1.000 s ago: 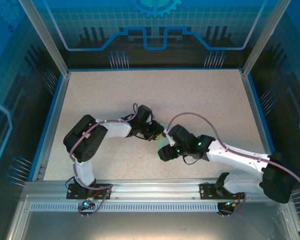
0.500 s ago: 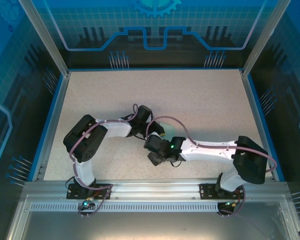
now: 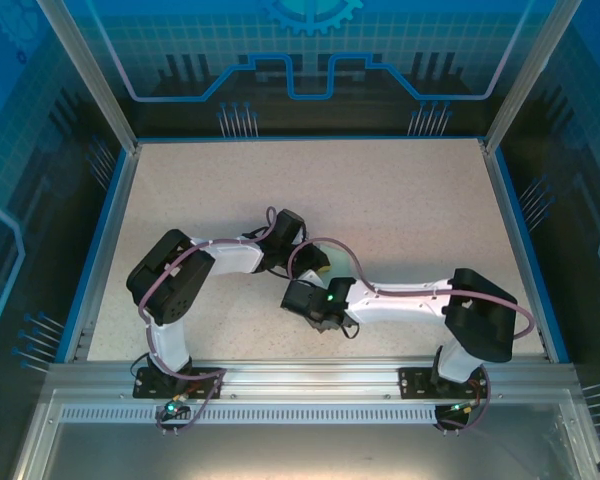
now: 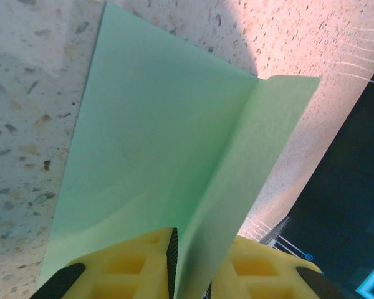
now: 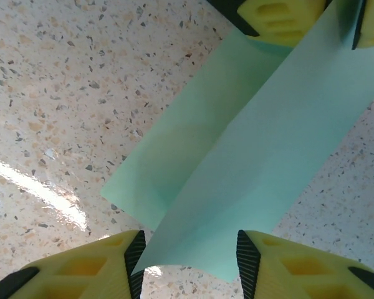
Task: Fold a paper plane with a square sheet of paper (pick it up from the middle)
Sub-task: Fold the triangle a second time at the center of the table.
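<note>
The square sheet of paper (image 4: 168, 143) is pale mint green and folded along a crease, one half flat on the speckled table and the other half standing up. My left gripper (image 4: 190, 249) is part open around the raised flap near the crease. In the right wrist view the same paper (image 5: 255, 149) runs from the left gripper's yellow fingers (image 5: 280, 18) down to my right gripper (image 5: 187, 249). The right gripper is open, and the flap's free end lies loosely between its pads. From above, both grippers meet mid-table, left gripper (image 3: 302, 256) just above right gripper (image 3: 308, 290), with a sliver of paper (image 3: 327, 263) beside them.
The speckled table (image 3: 400, 200) is bounded by a blue raised rim (image 3: 110, 240) and metal frame posts. The right arm (image 3: 410, 298) stretches across the near part of the table, its cable looping over the paper.
The right arm has lowered and turned its gripper at the paper below the left gripper. The left arm has held still.
</note>
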Controlling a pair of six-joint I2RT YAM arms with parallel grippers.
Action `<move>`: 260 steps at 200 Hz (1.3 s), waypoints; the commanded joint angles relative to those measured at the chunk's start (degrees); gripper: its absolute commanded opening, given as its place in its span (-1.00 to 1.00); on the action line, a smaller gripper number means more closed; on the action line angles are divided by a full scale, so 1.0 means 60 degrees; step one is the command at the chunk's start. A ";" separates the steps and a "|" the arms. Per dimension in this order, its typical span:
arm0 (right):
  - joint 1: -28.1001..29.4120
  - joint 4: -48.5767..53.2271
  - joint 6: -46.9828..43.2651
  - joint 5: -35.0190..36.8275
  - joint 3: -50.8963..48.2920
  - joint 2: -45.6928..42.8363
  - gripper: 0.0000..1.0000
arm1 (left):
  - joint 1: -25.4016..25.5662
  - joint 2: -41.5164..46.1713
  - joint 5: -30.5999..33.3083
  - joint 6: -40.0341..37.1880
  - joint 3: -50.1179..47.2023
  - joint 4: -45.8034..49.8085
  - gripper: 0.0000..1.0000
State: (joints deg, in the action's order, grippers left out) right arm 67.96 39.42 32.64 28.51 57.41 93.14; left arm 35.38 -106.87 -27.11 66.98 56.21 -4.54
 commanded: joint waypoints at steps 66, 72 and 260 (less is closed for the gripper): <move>0.0181 0.0460 0.0191 0.0258 0.0415 0.0003 -0.51 | 0.0057 0.0246 -0.0201 -0.0307 0.0271 0.0431 -0.53; 0.0186 0.0485 0.0185 0.0247 0.0426 -0.0022 -0.55 | 0.0053 0.0248 -0.0183 -0.0319 0.0285 0.0486 -0.53; -0.5183 -0.3923 -0.1544 -0.8300 -0.2988 -0.2327 -0.98 | 0.0660 0.3966 0.2622 -0.2008 -0.1171 0.2986 -0.14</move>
State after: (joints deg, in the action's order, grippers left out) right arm 39.97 19.31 27.46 -10.46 40.45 79.83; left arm 36.73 -84.33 -12.10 56.73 50.68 11.55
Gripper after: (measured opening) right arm 0.048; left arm 0.469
